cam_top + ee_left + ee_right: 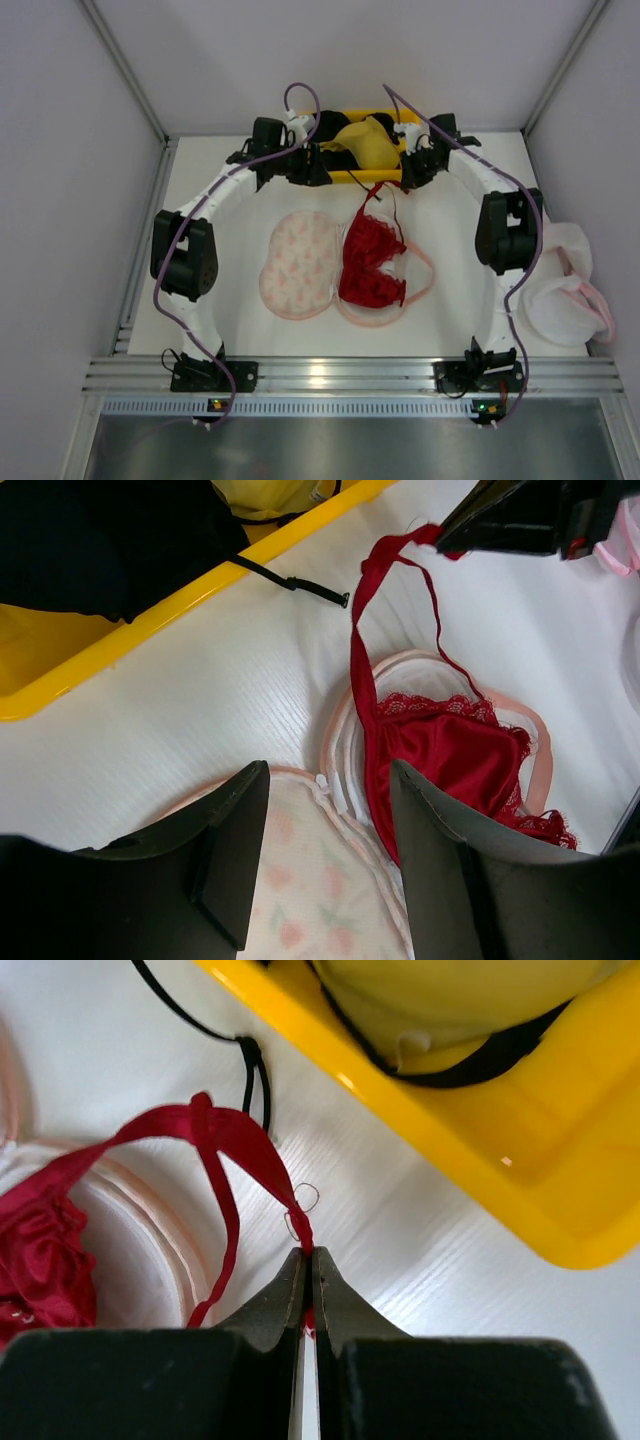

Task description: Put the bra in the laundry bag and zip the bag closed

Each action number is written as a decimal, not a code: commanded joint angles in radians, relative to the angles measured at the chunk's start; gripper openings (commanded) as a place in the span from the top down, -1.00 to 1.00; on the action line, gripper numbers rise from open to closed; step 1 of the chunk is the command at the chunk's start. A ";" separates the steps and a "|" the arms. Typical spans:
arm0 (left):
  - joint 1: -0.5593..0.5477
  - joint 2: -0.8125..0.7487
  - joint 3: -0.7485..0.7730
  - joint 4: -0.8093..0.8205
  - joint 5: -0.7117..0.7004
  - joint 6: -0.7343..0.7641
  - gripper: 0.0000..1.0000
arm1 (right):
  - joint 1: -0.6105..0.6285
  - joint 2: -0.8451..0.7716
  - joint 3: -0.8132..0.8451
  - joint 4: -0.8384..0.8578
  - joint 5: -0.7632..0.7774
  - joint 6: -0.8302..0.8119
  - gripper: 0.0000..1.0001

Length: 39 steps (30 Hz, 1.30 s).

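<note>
The laundry bag (300,262) lies open in two lobes at the table's middle, its printed mesh lobe to the left. The red bra (372,262) rests on the right lobe, one thin strap drawn up toward the back. My right gripper (308,1255) is shut on the end of that strap (235,1135), just above the table near the yellow tray. My left gripper (330,810) hangs open behind the printed lobe (320,900) with nothing between its fingers, and the bra's cup (445,755) lies just to its right. The bag's pink zip rim (345,780) runs between the lobes.
A yellow tray (390,120) at the back holds a yellow bra (365,140) and black bras. A black strap (250,1060) trails out of it onto the table. Plain white pink-edged bags (565,285) lie at the right edge.
</note>
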 commanded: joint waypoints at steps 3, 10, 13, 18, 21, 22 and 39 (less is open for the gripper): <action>0.004 -0.055 -0.019 0.027 -0.009 0.016 -0.16 | 0.007 -0.180 0.083 0.089 -0.052 0.023 1.00; 0.020 -0.089 -0.065 0.027 -0.035 -0.013 -0.35 | 0.054 -0.396 -0.057 -0.006 -0.155 -0.030 1.00; 0.041 -0.101 -0.084 0.027 -0.034 -0.033 -0.35 | 0.100 -0.510 -0.181 -0.058 -0.167 -0.081 1.00; 0.056 -0.146 -0.140 0.027 -0.037 -0.021 -0.34 | 0.197 -0.648 -0.375 -0.081 -0.157 -0.112 1.00; 0.059 -0.172 -0.187 0.027 -0.034 -0.012 -0.34 | 0.257 -0.687 -0.447 -0.078 -0.148 -0.106 1.00; 0.059 -0.178 -0.207 0.027 -0.035 -0.005 -0.33 | 0.283 -0.691 -0.461 -0.069 -0.148 -0.089 1.00; 0.070 -0.275 -0.399 0.027 -0.053 0.018 -0.33 | 0.542 -0.506 -0.584 0.134 -0.175 0.063 1.00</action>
